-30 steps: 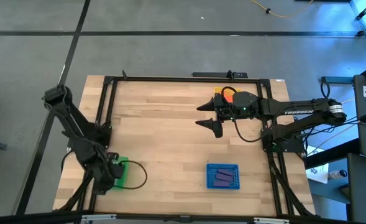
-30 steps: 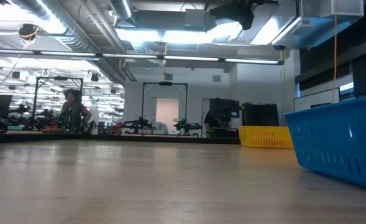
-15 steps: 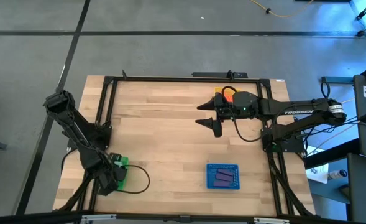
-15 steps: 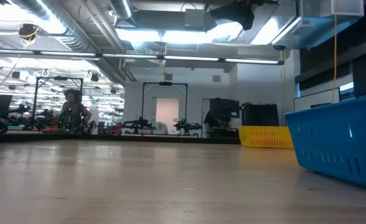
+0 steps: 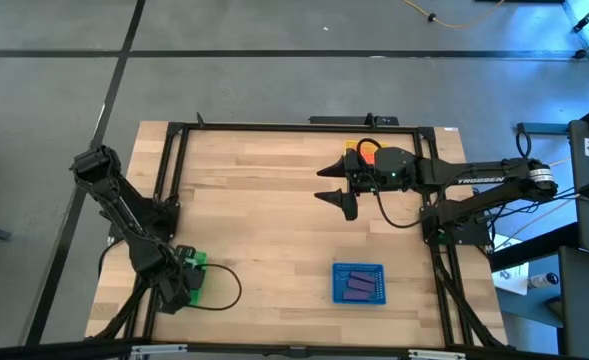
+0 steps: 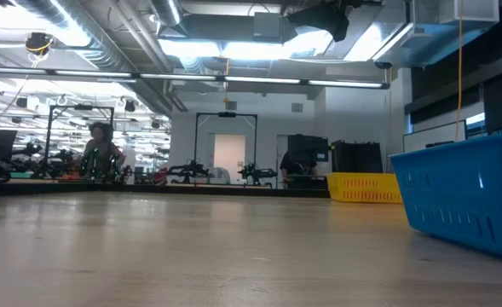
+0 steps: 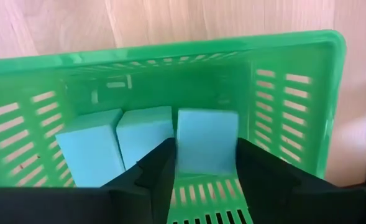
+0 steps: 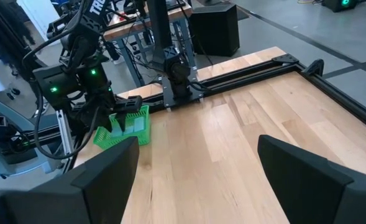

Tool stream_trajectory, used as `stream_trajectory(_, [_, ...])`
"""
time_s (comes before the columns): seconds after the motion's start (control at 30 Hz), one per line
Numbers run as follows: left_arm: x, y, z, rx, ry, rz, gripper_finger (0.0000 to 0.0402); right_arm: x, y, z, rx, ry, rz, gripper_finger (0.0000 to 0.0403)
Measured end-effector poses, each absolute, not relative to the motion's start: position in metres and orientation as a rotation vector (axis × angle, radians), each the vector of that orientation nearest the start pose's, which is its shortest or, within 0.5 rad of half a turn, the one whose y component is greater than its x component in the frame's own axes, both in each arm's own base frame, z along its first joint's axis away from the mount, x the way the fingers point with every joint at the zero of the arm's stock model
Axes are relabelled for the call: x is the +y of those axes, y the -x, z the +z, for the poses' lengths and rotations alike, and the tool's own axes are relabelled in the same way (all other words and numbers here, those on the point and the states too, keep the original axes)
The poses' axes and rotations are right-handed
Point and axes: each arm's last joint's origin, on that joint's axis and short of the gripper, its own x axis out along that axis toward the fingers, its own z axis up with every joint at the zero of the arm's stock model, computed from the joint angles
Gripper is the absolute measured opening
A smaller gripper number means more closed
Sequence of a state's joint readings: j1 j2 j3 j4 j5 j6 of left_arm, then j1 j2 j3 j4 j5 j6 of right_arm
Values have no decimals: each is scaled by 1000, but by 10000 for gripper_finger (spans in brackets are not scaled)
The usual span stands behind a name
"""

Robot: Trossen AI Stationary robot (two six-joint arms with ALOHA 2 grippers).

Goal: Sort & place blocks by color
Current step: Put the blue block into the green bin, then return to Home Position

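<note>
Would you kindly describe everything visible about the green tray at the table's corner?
The green slotted plastic tray sits flat on the wooden table's near left corner, under the left claw. Its walls and floor are pierced with rows of slots. Three pale mint-green blocks lie side by side inside it. The claw's dark fingers reach into it, standing open on either side of the end block.

The left gripper (image 5: 182,283) covers most of the green slotted plastic tray (image 5: 196,262) from above. The right arm hides nearly all of the orange-red blocks (image 5: 368,151), and the blue slotted plastic tray (image 6: 468,192) runs off the low view's edge.
</note>
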State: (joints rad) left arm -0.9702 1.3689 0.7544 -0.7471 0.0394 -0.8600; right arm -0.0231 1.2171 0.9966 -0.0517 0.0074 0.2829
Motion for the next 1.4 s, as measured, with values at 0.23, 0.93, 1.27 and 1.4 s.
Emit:
stream_trajectory(0.23, [-184,-124,175,1467,60,-234,195,-7,-274,330,266,-283,-69,332])
stream_trajectory(0.93, [-90,-139,364,721,0,61,208,-7,-274,330,265,-283,-71,332])
stream_trajectory(1.27, [-19,-118,435,180,-71,354,139,-7,-274,331,262,-227,-62,332])
stream_trajectory(1.4, [-13,-115,427,48,-54,308,77,-7,-274,332,248,-204,-58,332])
